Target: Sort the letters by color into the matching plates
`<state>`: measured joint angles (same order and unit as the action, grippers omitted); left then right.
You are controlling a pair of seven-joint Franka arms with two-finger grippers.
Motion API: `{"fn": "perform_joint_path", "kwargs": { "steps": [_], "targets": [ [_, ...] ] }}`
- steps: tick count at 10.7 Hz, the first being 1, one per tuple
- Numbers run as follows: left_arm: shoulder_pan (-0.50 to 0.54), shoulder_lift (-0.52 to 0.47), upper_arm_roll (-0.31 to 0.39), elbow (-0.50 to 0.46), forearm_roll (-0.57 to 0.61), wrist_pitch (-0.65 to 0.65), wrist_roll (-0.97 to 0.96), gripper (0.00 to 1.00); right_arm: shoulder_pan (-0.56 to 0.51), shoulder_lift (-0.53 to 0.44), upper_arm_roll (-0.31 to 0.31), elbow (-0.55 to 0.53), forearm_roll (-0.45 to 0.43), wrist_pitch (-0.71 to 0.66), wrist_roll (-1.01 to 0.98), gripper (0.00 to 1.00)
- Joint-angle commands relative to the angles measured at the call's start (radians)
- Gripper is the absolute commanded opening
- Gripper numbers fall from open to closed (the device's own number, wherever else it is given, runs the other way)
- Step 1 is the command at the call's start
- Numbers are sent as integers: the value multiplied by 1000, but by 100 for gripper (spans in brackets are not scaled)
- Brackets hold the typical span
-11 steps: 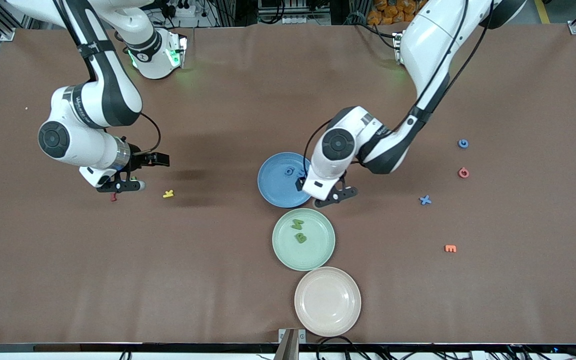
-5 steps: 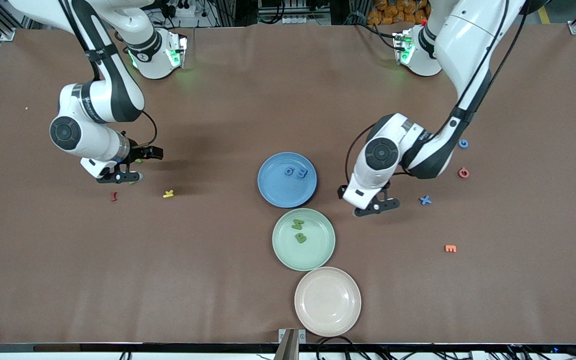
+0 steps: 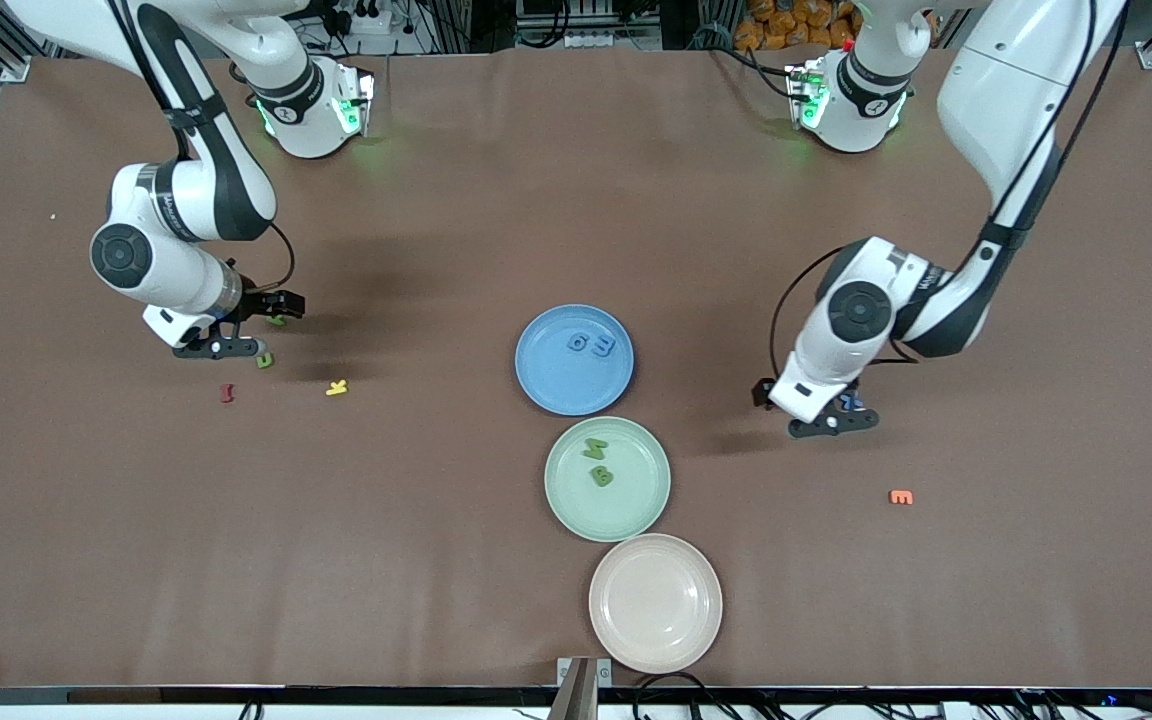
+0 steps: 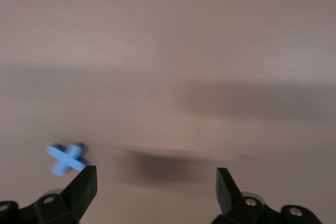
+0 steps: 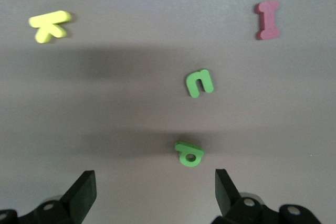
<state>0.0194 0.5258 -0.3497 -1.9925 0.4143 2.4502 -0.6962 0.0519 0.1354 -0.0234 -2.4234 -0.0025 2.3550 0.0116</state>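
Since a second ago my right gripper (image 3: 248, 331) has left the red I (image 3: 227, 393) and now hangs over the two green letters, while my left gripper (image 3: 836, 410) has swung off the blue plate (image 3: 548, 385) toward my left arm's end of the table and sits over the blue X (image 4: 67, 158); the plates have not shifted. The blue plate holds two blue letters (image 3: 591, 345), the mint green plate (image 3: 636, 505) holds two green ones (image 3: 598, 463), and the pinkish-beige plate (image 3: 655, 603), nearest the front camera, holds none. My right arm bends low, fingers spread wide and empty; below it lie the green d-shaped letter (image 5: 189, 153), the green n-shaped letter (image 5: 199, 83), the red I and the yellow K (image 3: 337, 387). My left fingers stand wide too, holding nothing, the X just beside one fingertip. The orange E (image 3: 901, 497) lies nearer the front camera.
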Motion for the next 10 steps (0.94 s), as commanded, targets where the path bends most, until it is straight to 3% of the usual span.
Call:
{"fn": "perform_joint_path", "kwargs": {
  "steps": [1, 5, 8, 10],
  "targets": [
    [106, -38, -18, -51, 27, 27, 150, 100, -15, -1, -32, -85, -14, 137, 10, 99],
    [157, -23, -23, -60, 6, 33, 158, 100, 0, 1, -32, -132, -14, 214, 250, 93],
    [223, -30, -41, -88, -28, 47, 144, 100, 5, 3, -32, -215, -13, 355, 272, 90],
    [273, -30, -78, -109, -29, 78, 133, 100, -4, 12, -35, -218, -13, 371, 274, 84]
  ]
}}
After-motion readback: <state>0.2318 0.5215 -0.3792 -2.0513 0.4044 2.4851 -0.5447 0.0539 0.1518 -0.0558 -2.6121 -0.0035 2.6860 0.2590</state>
